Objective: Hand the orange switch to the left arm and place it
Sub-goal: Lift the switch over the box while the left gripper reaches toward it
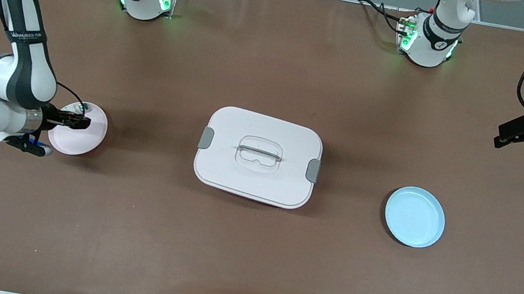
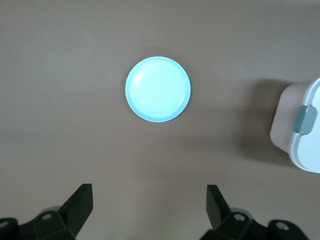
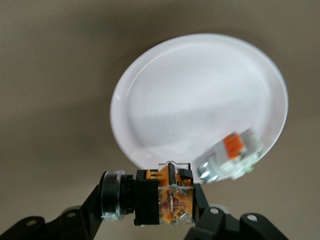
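**Already lifted: switch pinched over the pink plate**

Already the right claw [image 3: 150,210] was clamped on the orange switch [image 3: 162,195], a blocky little part with a translucent orange body, black housing and a round cap ringed in dull metal. It hung over the rim of the pink plate [image 1: 83,137], a smooth, glossy round dish lying near the desk's edge at the right arm's end. A second small item [image 3: 232,155], white and orange with a silvery end, lay on that plate against its rim.

The desk [image 1: 243,251] was covered in a matte brown sheet, slightly creased along the edge nearest the front camera. At its middle sat the box [image 1: 258,156], white plastic with rounded corners, a grey clip on each short side and a clear recessed handle in its lid.

Between the box and the left arm's end of the desk lay the blue plate [image 1: 414,217], pale, round and shallow with a raised rim, bare inside.

The left claw [image 2: 150,205] hung high above the desk's edge at the left arm's end, its two black wedge-shaped fingers spread wide apart and holding nothing.
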### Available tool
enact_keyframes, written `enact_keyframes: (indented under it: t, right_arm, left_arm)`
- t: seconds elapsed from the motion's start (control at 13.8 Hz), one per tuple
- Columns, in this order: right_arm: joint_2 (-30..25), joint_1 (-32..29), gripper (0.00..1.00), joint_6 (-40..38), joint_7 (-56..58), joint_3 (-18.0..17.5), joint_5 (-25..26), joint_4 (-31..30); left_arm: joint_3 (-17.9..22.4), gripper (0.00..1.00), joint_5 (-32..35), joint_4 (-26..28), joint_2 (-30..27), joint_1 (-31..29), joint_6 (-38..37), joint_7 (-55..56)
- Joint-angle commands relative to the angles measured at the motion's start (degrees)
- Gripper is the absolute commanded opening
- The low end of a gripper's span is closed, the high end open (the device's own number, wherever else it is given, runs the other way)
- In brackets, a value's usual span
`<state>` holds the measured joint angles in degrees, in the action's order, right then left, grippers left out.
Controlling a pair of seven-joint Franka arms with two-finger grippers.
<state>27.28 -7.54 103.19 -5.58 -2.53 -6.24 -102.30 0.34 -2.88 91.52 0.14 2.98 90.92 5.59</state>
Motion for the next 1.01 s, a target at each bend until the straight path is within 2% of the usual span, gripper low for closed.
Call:
enact_keyframes:
  t: [0.0,0.29,0.43,0.65,0.94]
  right_arm:
    - [-0.4,3.0,0.0,-6.5,-7.8,0.1,-4.6,2.6]
    - [-0.6,5.2,0.0,-15.0,-16.1,0.1,-12.6,6.8]
    - [-1.1,7.4,0.0,-15.7,-22.2,0.1,-18.9,6.9]
    - [-1.3,11.3,0.0,-15.7,-32.8,0.1,-28.4,6.9]
    - [-1.3,20.1,0.0,-15.1,-51.6,0.1,-31.3,14.3]
  left_arm:
    - [0.3,1.0,-2.6,-1.6,0.1,-0.3,-1.3,-0.9]
    - [0.2,1.0,-9.7,-2.1,-0.5,-1.0,-2.2,-0.7]
    - [0.4,1.0,-16.7,-2.5,-0.4,-2.4,-3.3,-0.6]
    - [0.0,1.0,-21.7,-2.4,-0.3,-2.2,-3.4,-0.7]
    - [-0.9,1.0,-31.9,-1.9,0.7,-0.5,-4.5,2.5]
